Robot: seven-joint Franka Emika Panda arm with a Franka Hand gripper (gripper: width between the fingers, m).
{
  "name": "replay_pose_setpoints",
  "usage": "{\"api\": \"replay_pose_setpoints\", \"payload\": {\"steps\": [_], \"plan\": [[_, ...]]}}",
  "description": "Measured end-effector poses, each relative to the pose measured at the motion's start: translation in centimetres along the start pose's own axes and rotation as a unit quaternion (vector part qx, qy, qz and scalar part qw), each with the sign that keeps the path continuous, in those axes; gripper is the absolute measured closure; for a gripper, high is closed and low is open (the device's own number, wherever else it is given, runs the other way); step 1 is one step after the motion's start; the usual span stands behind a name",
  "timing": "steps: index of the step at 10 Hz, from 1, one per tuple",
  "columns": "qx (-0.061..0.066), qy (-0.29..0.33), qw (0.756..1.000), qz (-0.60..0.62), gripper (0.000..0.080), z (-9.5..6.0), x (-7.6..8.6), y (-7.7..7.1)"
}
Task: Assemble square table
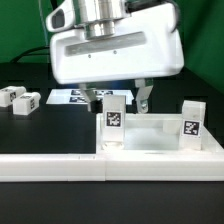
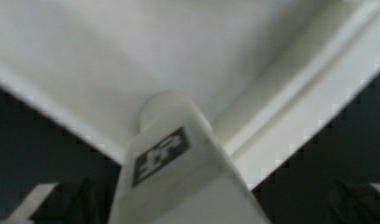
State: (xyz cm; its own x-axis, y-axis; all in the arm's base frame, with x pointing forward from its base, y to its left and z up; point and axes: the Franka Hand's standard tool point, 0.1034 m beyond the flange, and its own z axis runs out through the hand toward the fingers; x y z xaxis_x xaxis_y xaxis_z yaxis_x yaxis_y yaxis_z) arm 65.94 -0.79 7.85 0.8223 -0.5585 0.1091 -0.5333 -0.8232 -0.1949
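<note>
Square table top is laid flat on the black table just behind the white fence, with one tagged leg stood upright on it at the exterior view's left and a second leg at the right. The tool is held with its fingers apart, either side of the tagged leg. Two loose legs are seen lying close together at the left.

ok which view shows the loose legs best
The exterior view: two loose legs lie at its left, clear of the square top. The wrist view shows neither, only one tagged leg close up.
</note>
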Motion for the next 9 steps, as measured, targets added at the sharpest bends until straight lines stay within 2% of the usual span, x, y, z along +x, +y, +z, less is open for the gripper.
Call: {"api": "replay_pose_setpoints", "payload": {"steps": [1,3,5,8,9], "plan": [[-0.005,-0.007,0.998,-0.059,0.0151,0.04,0.31,-0.12],[-0.002,-0.005,1.0,-0.018,0.016,0.15,0.25,-0.17],[-0.002,-0.005,0.999,0.054,0.0506,0.17,0.27,-0.08],[-0.004,-0.005,0.988,0.155,0.0505,0.25,0.35,0.19],[0.002,-0.007,0.978,0.206,0.0505,0.34,0.56,0.34]]}}
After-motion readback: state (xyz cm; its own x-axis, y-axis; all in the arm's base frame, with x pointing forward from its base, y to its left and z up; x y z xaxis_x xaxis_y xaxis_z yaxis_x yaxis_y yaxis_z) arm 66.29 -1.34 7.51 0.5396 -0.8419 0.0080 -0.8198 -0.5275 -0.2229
